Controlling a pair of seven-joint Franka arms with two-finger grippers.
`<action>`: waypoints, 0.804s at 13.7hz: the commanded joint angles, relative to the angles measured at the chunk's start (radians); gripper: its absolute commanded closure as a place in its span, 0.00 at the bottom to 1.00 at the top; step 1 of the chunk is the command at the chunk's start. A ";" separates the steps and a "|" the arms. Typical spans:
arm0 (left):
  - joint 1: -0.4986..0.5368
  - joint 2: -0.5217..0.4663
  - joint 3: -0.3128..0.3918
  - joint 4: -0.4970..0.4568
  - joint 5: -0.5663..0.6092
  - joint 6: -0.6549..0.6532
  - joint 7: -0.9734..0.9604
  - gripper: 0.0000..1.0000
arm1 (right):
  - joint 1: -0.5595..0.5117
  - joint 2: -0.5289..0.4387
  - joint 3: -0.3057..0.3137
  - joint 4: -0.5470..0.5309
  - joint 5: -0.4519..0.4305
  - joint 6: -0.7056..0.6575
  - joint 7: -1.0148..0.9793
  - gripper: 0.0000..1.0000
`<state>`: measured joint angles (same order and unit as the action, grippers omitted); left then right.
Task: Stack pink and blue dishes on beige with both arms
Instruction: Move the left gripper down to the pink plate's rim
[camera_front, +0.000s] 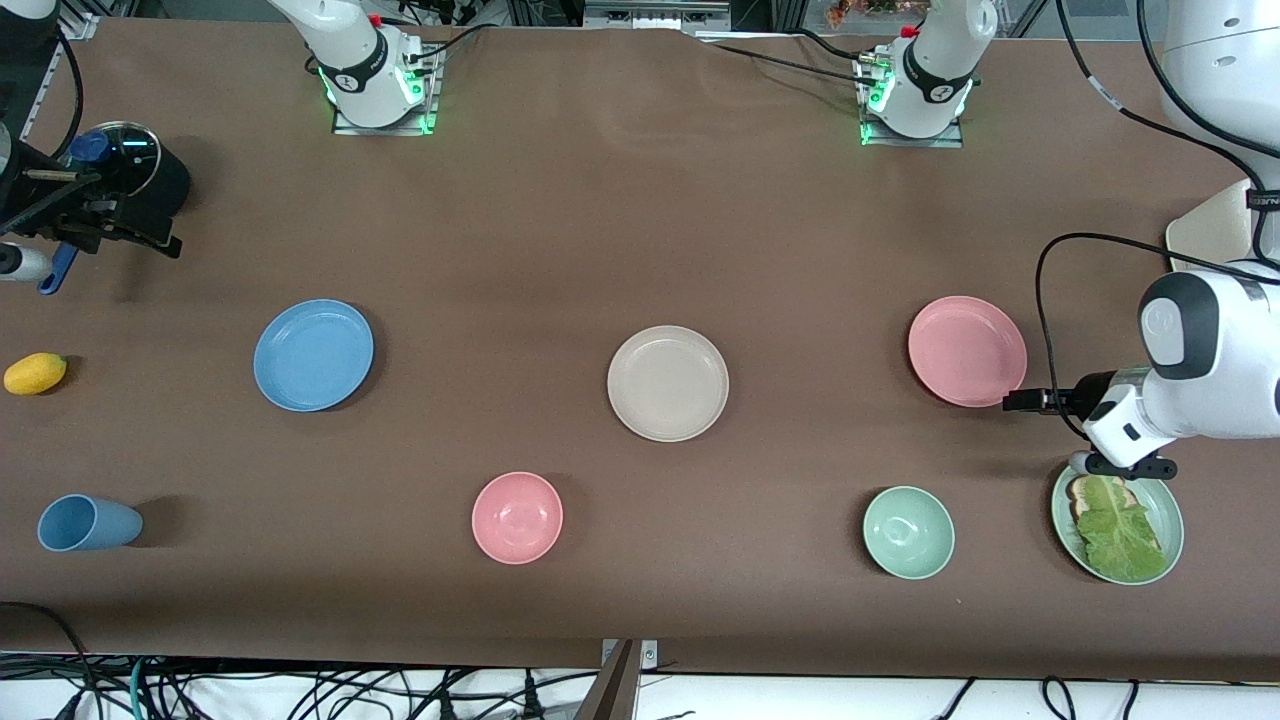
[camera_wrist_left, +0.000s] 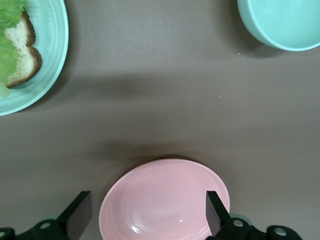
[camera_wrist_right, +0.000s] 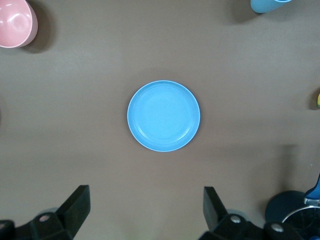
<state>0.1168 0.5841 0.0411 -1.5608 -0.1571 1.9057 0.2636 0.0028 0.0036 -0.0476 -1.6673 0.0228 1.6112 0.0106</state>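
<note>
Spanning the whole scene, the brown table (camera_front: 640, 220) carries three equal flat plates in a row: the blue plate (camera_front: 313, 354) toward the right arm's end, the beige plate (camera_front: 668, 383) in the middle, and the pink plate (camera_front: 967, 350) toward the left arm's end. None is stacked yet.

The left arm (camera_front: 1215, 365) is the one nearer the pink plate. Its left gripper (camera_wrist_left: 149, 210) hangs low, with the plate directly between and just ahead of the jaws; the fingers (camera_wrist_left: 80, 212) stand wide apart, one to each side of the rim, holding nothing. In the front view its dark tip sits just beside the plate's edge. A round plate has no long axis, so any rim approach should serve.

The right gripper (camera_wrist_right: 146, 210) hangs high over the table, fingers (camera_wrist_right: 79, 205) likewise spread and empty. The blue plate (camera_wrist_right: 163, 115) lies well ahead of the jaws, centred on the gap, so a descent and forward reach appear necessary.

Smaller items lie clear of both jaw gaps: a pink bowl (camera_front: 517, 517), a green bowl (camera_front: 908, 532), a green plate with lettuce and bread (camera_front: 1120, 522), a blue cup (camera_front: 88, 522) and a yellow fruit (camera_front: 35, 373).

The right arm's wrist and gripper are at the left edge of the front view. The left fingertips do not touch the table.
</note>
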 joint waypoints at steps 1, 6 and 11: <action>0.020 0.006 -0.001 -0.010 -0.048 0.012 0.078 0.00 | -0.001 -0.028 0.003 -0.025 0.000 0.006 -0.014 0.00; 0.066 -0.001 -0.001 -0.100 -0.099 0.082 0.181 0.00 | -0.001 -0.028 0.003 -0.025 -0.001 0.006 -0.014 0.00; 0.076 -0.004 -0.001 -0.127 -0.107 0.105 0.206 0.00 | -0.001 -0.028 0.008 -0.023 0.000 0.006 -0.012 0.00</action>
<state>0.1889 0.5989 0.0413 -1.6616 -0.2351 1.9969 0.4370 0.0029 0.0036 -0.0431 -1.6672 0.0228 1.6112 0.0105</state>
